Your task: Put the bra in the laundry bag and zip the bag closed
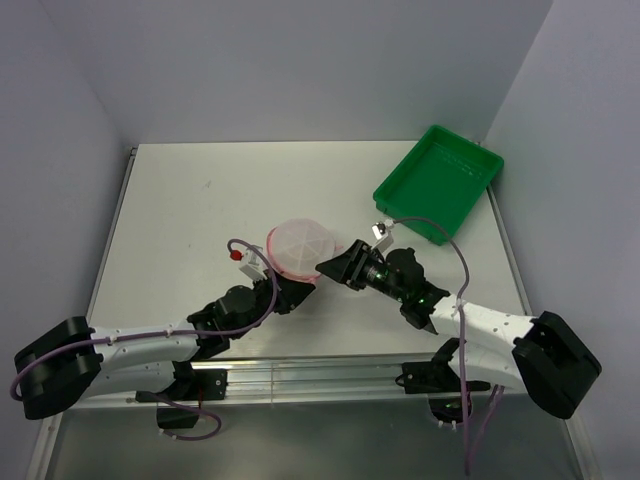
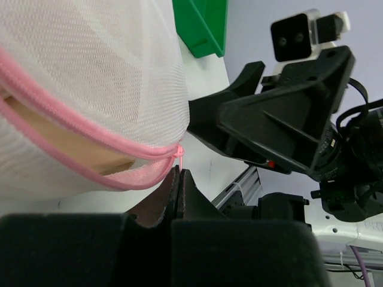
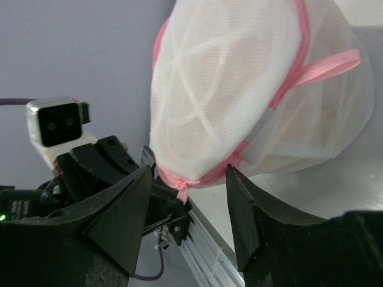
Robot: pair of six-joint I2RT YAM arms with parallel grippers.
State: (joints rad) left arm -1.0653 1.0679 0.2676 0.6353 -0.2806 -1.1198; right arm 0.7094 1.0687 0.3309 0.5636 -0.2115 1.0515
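So the bra point(image 2: 60, 136) is inside the laundry bag point(image 2: 90, 66); you can see peach fabric through the gap in the pink zipper, which isn't closed all the way. The bag sits mid-table, well apart from the green tray point(image 1: 440, 185). The left gripper point(image 2: 179, 179) is clamped tight on the little zipper pull point(image 2: 179, 156) at the bag's edge. The right gripper point(image 3: 189, 173) is spread wide with a finger on either side of the bag's end, not squeezing anything; can't tell if it touches the mesh. Imo the trick now is bracing the bag with the right fingers, then dragging the pull along the rim's curve, not straight out, or the whole pod just slides across the table point(image 1: 180, 200).
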